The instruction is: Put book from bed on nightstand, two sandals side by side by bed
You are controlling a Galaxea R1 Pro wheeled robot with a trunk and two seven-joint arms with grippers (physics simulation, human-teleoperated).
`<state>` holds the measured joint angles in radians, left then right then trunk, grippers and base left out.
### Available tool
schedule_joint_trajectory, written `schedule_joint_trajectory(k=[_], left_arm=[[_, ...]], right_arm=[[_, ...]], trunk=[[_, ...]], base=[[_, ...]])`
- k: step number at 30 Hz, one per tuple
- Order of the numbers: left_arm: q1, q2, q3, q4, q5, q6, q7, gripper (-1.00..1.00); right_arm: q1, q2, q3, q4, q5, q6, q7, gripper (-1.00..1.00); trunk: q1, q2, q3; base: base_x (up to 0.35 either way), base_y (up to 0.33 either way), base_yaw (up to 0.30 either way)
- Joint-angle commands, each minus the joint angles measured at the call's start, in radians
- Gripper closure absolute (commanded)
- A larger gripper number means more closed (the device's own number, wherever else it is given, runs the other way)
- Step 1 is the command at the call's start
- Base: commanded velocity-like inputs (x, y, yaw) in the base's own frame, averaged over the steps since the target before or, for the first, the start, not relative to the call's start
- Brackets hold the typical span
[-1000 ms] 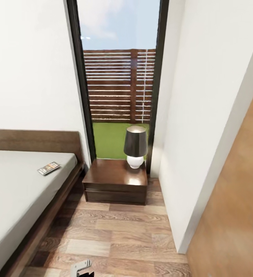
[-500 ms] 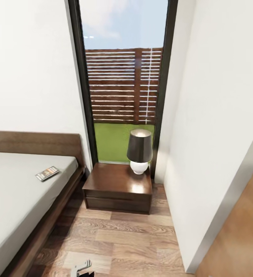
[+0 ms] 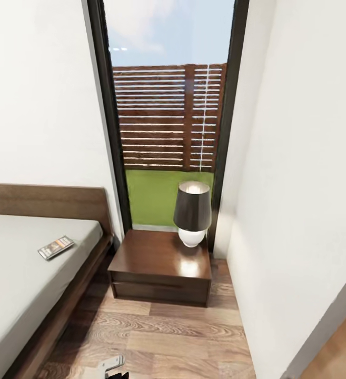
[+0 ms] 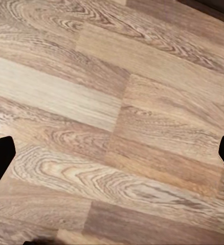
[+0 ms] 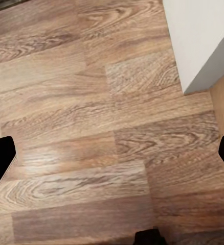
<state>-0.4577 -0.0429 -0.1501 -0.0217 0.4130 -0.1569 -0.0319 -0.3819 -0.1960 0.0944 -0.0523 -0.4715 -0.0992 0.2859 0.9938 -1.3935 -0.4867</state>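
View has moved slightly forward since before. One book on bed, one nightstand, one lamp. My left gripper and right gripper are spread wide.

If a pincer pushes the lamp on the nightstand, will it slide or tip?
The lamp probably tips easily: its wide dark shade sits above a smaller rounded white base. The glossy nightstand top may also let it slide. It stands near the back corner, so it could knock the window frame.
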Motion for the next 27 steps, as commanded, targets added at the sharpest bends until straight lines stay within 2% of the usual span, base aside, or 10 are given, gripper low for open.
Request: schedule_joint_trajectory(k=[1, 11, 27], left_arm=[[-0.001, 0.000, -0.008, 0.002, 0.010, -0.004, -0.003, -1.00], [-0.001, 0.000, -0.008, 0.002, 0.011, -0.004, -0.003, -1.00], [-0.001, 0.000, -0.008, 0.002, 0.011, -0.004, -0.003, -1.00]], right_arm=[[-0.001, 0.000, 0.008, 0.002, -0.010, -0.004, 0.004, -1.00], [-0.001, 0.000, 0.008, 0.002, -0.010, -0.004, 0.004, -1.00], [-0.001, 0.000, 0.008, 0.001, -0.010, -0.004, 0.004, -1.00]], trunk=[[0.001, 0.000, -0.001], [0.001, 0.000, -0.001], [0.001, 0.000, -0.001]], base=[[0.301, 0.000, 0.000], [0.298, 0.095, 0.000], [0.209, 0.203, 0.000]])
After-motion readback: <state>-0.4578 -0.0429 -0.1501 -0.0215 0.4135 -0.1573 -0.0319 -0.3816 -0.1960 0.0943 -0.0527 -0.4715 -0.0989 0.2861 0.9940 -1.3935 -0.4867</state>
